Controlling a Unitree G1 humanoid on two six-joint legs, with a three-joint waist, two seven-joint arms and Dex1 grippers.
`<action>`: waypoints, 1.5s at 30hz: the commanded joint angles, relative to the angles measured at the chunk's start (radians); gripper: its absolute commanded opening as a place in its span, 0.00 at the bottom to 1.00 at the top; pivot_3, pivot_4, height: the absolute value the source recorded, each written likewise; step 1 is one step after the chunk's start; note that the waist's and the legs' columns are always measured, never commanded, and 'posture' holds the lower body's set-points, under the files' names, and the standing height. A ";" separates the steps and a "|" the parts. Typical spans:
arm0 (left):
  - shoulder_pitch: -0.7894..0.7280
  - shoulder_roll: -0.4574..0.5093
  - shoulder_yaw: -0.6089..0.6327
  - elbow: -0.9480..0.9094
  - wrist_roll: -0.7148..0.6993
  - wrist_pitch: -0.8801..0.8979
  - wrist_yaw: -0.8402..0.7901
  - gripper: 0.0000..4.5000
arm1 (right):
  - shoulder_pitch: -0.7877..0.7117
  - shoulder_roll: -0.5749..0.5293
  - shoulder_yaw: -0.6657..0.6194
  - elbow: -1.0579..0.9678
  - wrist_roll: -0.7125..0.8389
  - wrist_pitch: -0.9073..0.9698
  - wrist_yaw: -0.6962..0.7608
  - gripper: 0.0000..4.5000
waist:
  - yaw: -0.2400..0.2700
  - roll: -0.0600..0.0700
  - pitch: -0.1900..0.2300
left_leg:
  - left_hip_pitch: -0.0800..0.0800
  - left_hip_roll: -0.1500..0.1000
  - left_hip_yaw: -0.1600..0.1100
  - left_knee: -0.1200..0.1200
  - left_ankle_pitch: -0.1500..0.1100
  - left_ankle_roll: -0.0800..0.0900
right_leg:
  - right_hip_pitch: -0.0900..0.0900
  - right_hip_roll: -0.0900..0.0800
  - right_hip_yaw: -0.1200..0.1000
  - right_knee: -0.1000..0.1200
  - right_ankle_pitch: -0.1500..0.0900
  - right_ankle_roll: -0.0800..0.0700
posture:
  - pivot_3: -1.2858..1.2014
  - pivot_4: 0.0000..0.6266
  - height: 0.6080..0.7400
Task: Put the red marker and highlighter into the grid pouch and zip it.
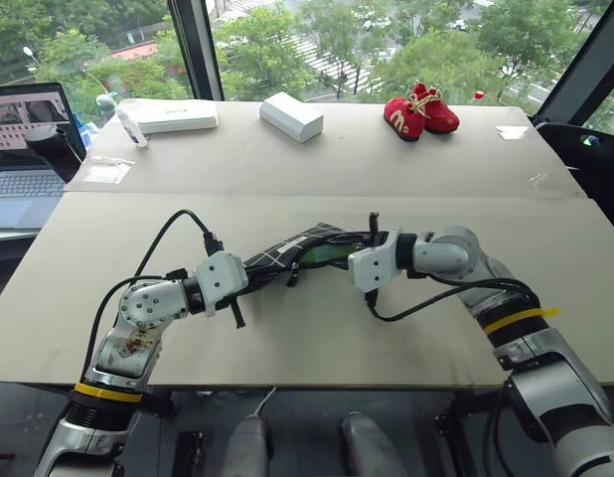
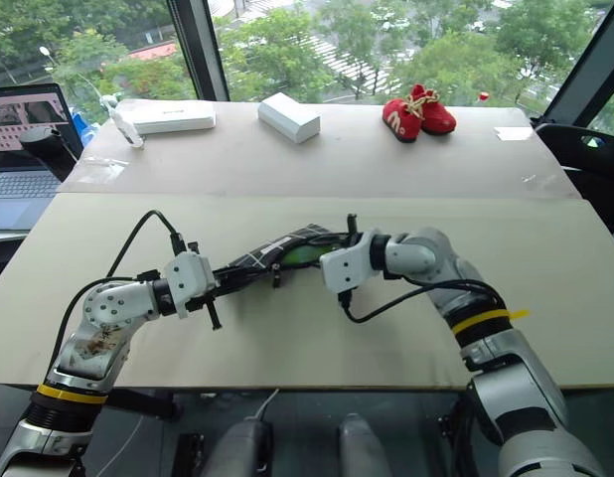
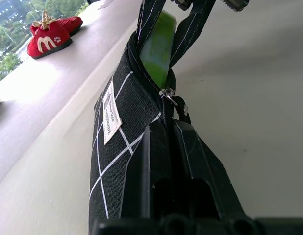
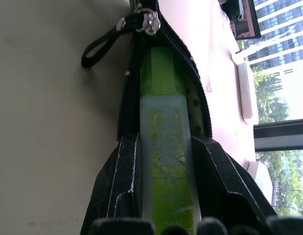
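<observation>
The grid pouch (image 1: 287,250), black with white lines and a small white label (image 3: 111,113), is held just above the table's middle between both grippers. My left gripper (image 1: 259,268) is shut on the pouch's closed end, just behind the zipper pull (image 3: 167,93). The light-green highlighter (image 4: 166,147) is held in my right gripper (image 1: 339,254), which is shut on it, and its front half lies inside the pouch's open mouth. The pouch's black pull cord (image 4: 100,44) hangs to one side. The red marker is hidden.
A pair of small red shoes (image 1: 421,111) and two white boxes (image 1: 291,116) (image 1: 173,117) stand along the table's far edge by the window. A laptop (image 1: 24,149) stands off the table's left side. Black cables loop from both wrists.
</observation>
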State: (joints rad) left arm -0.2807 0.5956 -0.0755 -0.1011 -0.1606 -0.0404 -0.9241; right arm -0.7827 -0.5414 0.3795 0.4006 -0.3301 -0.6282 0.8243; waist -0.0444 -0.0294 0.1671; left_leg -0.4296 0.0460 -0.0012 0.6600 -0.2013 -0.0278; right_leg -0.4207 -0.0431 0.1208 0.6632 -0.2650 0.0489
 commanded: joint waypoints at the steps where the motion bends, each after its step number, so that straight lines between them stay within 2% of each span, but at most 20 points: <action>1: -0.019 0.000 0.004 -0.023 -0.014 -0.003 0.000 0.00 | -0.038 0.036 0.016 -0.004 0.007 -0.039 -0.013 0.24 | 0.000 0.000 0.000 | 0.000 0.000 0.000 0.000 0.000 0.000 | 0.000 0.000 0.000 0.000 0.000 0.000 | 0.52 0.24 0.93; 7: -0.023 -0.003 0.005 -0.025 -0.012 -0.002 0.003 0.00 | -0.075 0.127 0.050 0.053 -0.010 -0.054 -0.030 0.24 | -0.002 0.000 0.000 | 0.000 0.000 0.000 0.000 0.000 0.000 | 0.000 0.000 0.000 0.001 0.000 0.000 | 0.52 0.24 0.93; 8: -0.022 -0.003 0.006 -0.026 -0.012 -0.002 0.004 0.00 | -0.076 0.129 0.048 0.058 -0.006 -0.052 -0.027 0.35 | -0.001 0.000 0.000 | 0.000 0.000 0.000 0.000 0.000 0.000 | 0.000 0.000 0.000 0.001 0.000 0.000 | 0.52 0.24 0.93; 10: -0.020 -0.002 0.008 -0.029 -0.012 0.000 0.005 0.00 | -0.074 0.129 0.032 0.061 0.022 -0.021 -0.004 0.50 | 0.001 0.000 0.000 | 0.000 0.000 0.000 0.000 0.000 0.000 | 0.000 0.000 0.000 0.001 0.000 0.000 | 0.52 0.24 0.93; 15: -0.013 0.000 0.009 -0.033 -0.012 0.000 0.009 0.00 | -0.085 0.104 -0.006 0.083 0.016 -0.027 -0.043 0.86 | -0.001 0.000 0.000 | 0.000 0.000 0.000 0.000 0.000 0.000 | 0.000 0.000 0.000 0.001 0.000 0.000 | 0.52 0.24 0.93; 18: -0.011 -0.004 0.004 -0.034 -0.011 0.001 0.012 0.00 | -0.094 0.042 -0.061 0.115 0.043 -0.038 -0.068 0.86 | 0.002 0.000 0.000 | 0.000 0.000 0.000 0.000 0.000 0.000 | 0.000 0.000 0.000 0.001 0.000 0.000 | 0.52 0.24 0.93; 22: -0.013 -0.005 0.000 -0.030 -0.011 0.000 0.012 0.00 | -0.063 0.003 -0.166 0.058 0.261 0.095 0.025 0.86 | 0.002 0.000 0.000 | 0.000 0.000 0.000 0.000 0.000 0.000 | 0.000 -0.001 0.000 0.000 0.000 0.000 | 0.52 0.24 0.93; 27: -0.016 -0.010 -0.005 -0.023 -0.007 -0.003 0.016 0.00 | 0.096 -0.048 -0.359 -0.267 0.803 0.797 0.175 0.86 | 0.002 0.000 0.000 | 0.001 0.001 -0.001 0.000 0.000 0.000 | 0.001 0.000 0.000 0.001 0.000 0.000 | 0.52 0.24 0.93; 29: -0.016 -0.011 -0.005 -0.023 -0.007 -0.003 0.018 0.00 | 0.224 -0.117 -0.361 -0.414 0.921 0.997 0.227 0.86 | 0.009 0.000 0.000 | 0.001 0.000 -0.002 0.000 0.000 0.000 | 0.002 0.000 -0.001 0.001 0.000 0.000 | 0.52 0.24 0.93; 32: -0.015 -0.012 -0.006 -0.022 -0.008 -0.003 0.019 0.00 | 0.401 -0.200 -0.312 -0.612 1.025 1.195 0.276 0.86 | 0.017 0.000 0.000 | 0.001 0.000 -0.002 0.000 0.000 0.000 | 0.003 0.000 -0.002 -0.001 0.000 0.000 | 0.52 0.24 0.93; 35: -0.016 -0.010 -0.006 -0.020 -0.008 -0.004 0.018 0.00 | 0.463 -0.155 -0.262 -0.697 1.016 1.260 0.200 0.86 | -0.001 0.000 0.000 | 0.001 0.000 -0.001 0.001 0.000 0.000 | 0.002 0.000 0.000 0.000 0.000 0.000 | 0.52 0.24 0.93; 37: -0.022 -0.011 -0.008 -0.016 -0.008 -0.003 0.017 0.00 | 0.461 -0.081 -0.192 -0.695 0.930 1.266 0.108 0.86 | -0.010 0.000 0.000 | 0.004 0.000 -0.001 0.001 0.000 0.000 | 0.002 0.002 0.001 0.001 0.000 0.000 | 0.52 0.24 0.93; 40: -0.031 -0.013 -0.011 -0.010 -0.008 -0.003 0.016 0.00 | 0.428 0.031 -0.121 -0.653 0.820 1.256 -0.021 0.86 | -0.009 0.000 0.000 | 0.004 0.001 -0.002 0.001 0.000 0.000 | 0.003 0.004 0.001 0.001 0.000 0.000 | 0.52 0.24 0.93; 45: -0.036 -0.019 -0.016 -0.008 -0.007 -0.004 0.017 0.00 | 0.347 0.190 -0.110 -0.550 0.753 1.279 -0.158 0.86 | 0.000 0.000 0.000 | 0.001 0.001 -0.001 0.001 0.000 0.000 | 0.000 0.003 0.001 0.001 0.000 0.000 | 0.52 0.24 0.93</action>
State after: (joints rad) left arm -0.3032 0.5797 -0.0989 -0.0959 -0.1594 -0.0397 -0.9124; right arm -0.4038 -0.3736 0.2813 -0.1550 0.4419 0.6480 0.7058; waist -0.0442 -0.0296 0.1671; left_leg -0.4290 0.0472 -0.0026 0.6606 -0.2012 -0.0280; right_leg -0.4205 -0.0398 0.1215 0.6639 -0.2647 0.0485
